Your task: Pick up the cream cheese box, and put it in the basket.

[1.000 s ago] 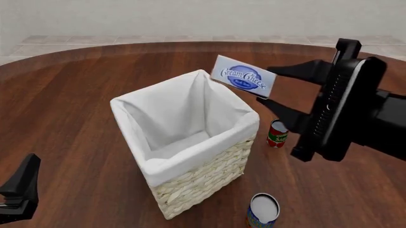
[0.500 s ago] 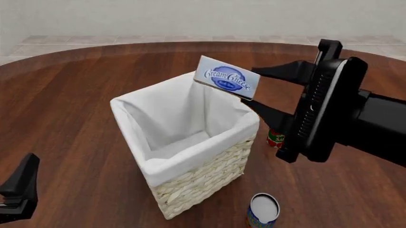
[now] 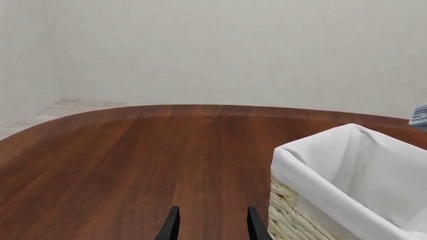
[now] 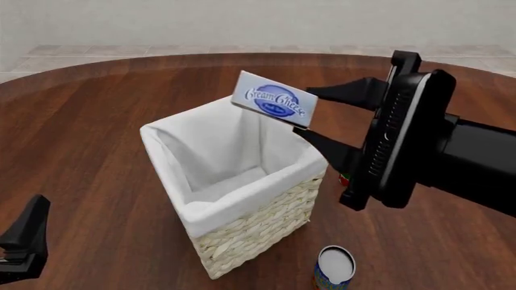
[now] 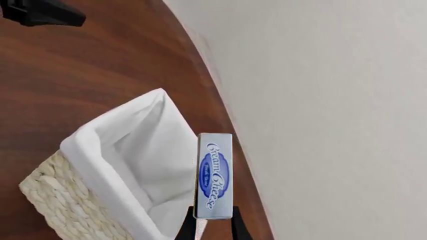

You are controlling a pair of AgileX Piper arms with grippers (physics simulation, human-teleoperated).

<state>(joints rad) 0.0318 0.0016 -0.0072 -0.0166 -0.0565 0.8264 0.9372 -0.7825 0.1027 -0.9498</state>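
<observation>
The cream cheese box [image 4: 274, 99], white with a blue oval logo, is held in the air, tilted, over the far right rim of the basket [image 4: 169, 148]. My right gripper [image 4: 306, 112] is shut on the box from the right. In the right wrist view the box [image 5: 215, 175] stands between the fingers, above the basket's white liner [image 5: 100, 145]. My left gripper [image 4: 24, 241] is low at the near left, open and empty, well apart from the basket. In the left wrist view its fingers [image 3: 171, 227] point past the basket [image 3: 333, 170], and a sliver of the box [image 3: 419, 116] shows at the edge.
A blue-orange can [image 4: 333, 266] stands near the basket's front right. A red can [image 4: 345, 179] is almost hidden behind the right gripper. The round brown table [image 4: 96, 103] ends at a pale wall behind. The left arm [image 5: 40, 12] shows in the right wrist view.
My right gripper has carried the cream cheese box leftward, from beside the basket's far right corner to over its rim. The red can is now mostly covered. The left arm has not moved.
</observation>
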